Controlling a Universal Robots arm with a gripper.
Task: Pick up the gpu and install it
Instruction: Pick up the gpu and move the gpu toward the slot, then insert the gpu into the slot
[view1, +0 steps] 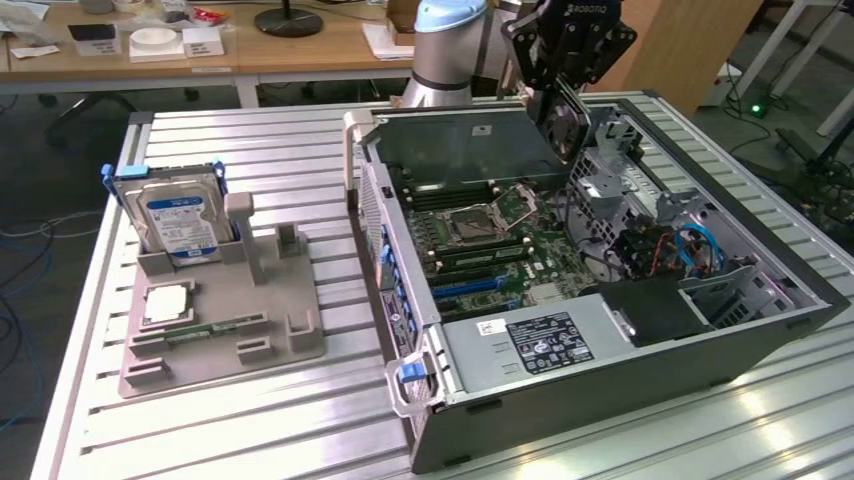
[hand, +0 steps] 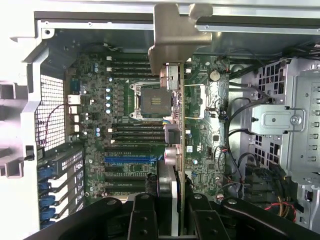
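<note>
- The hand (view1: 562, 92) (hand: 172, 222) pinches the graphics card (view1: 567, 120) (hand: 172, 75) between its two fingers (hand: 144, 216), gripping it by one end.
- The graphics card hangs on edge over the open side of the computer case (view1: 454, 140) (hand: 30, 60), near the case's far end in the exterior view. From the wrist view its metal bracket points away from the hand.
- The computer case lies on its side on the slatted metal surface (view1: 267, 420). Inside it are the main board (view1: 527, 245) (hand: 95, 150) with an open processor socket (view1: 478, 218) (hand: 149, 100), a blue card slot (view1: 467, 285) (hand: 130, 160), a labelled power supply (view1: 534, 345) and blue and orange cables (view1: 681, 250).
- A grey holder (view1: 267, 290) sits on the surface towards the exterior view's left, well apart from the hand.
- In the holder, a blue-labelled hard drive (view1: 176, 215) stands upright in a slot, a square processor chip (view1: 167, 302) lies flat, and a green memory stick (view1: 214, 327) lies in a groove just beside the chip.
</note>
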